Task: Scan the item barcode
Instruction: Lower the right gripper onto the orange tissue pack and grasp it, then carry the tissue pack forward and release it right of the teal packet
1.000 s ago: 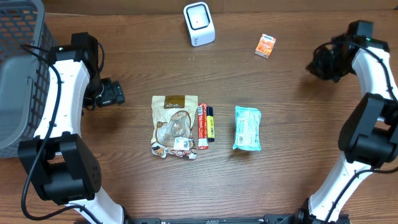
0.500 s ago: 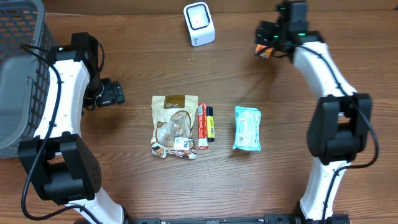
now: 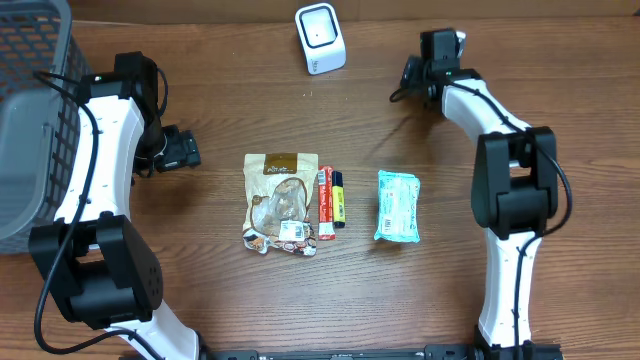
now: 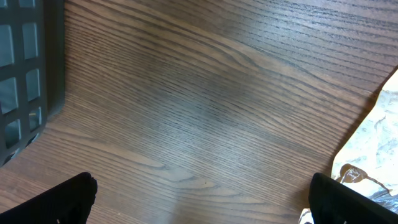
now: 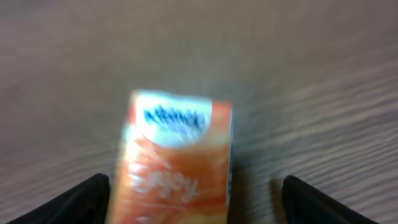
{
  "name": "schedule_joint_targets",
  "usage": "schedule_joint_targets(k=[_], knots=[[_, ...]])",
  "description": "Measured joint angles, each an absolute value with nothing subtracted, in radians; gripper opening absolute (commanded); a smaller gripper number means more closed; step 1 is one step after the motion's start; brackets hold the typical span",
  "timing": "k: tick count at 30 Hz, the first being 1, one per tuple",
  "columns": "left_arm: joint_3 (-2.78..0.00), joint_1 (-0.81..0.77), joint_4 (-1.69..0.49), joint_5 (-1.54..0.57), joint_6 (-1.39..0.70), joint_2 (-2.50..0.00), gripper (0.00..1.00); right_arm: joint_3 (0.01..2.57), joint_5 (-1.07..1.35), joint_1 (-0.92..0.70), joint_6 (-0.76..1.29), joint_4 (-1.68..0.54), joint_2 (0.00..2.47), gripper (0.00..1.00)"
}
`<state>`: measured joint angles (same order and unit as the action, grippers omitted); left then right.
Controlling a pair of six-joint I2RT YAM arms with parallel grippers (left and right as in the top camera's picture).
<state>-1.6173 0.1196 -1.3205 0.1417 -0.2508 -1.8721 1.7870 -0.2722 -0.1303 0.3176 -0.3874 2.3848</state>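
The right gripper (image 5: 196,202) stands spread wide, the orange box (image 5: 177,155) lying between its fingers

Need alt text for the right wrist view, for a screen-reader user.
Blurred close-up of a small orange box lying on the wooden table. It sits between the open jaws of the right gripper, which show as dark tips in the bottom corners, clear of the box. The box's print includes the word "Enjoy".

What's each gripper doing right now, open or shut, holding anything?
Left gripper: open, empty.
Right gripper: open, straddling the orange box, not gripping it.
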Motion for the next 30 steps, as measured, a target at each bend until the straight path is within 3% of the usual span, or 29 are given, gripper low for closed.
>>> schedule_joint_targets(k=[4,18,22,27,30], knots=[[-1.617,0.12,-1.321,0.142,-0.251,-1.872,1.0,1.791,-0.278,-0.134,0.308,-0.417,2.398,0.64],[-1.617,0.118,-1.32,0.142,-0.251,-1.872,1.0,1.799,-0.231,-0.062,0.287,-0.94,2.3,0.57],[-1.617,0.118,-1.32,0.142,-0.251,-1.872,1.0,1.799,-0.17,-0.036,0.219,-0.937,2.297,0.65],[-1.617,0.118,-1.32,0.142,-0.251,-1.872,1.0,1.8,-0.13,-0.035,0.133,-0.797,2.297,0.95],[-1.617,0.118,-1.32,0.142,-0.251,-1.872,1.0,1.801,-0.12,-0.036,0.098,-0.676,2.297,1.0]])
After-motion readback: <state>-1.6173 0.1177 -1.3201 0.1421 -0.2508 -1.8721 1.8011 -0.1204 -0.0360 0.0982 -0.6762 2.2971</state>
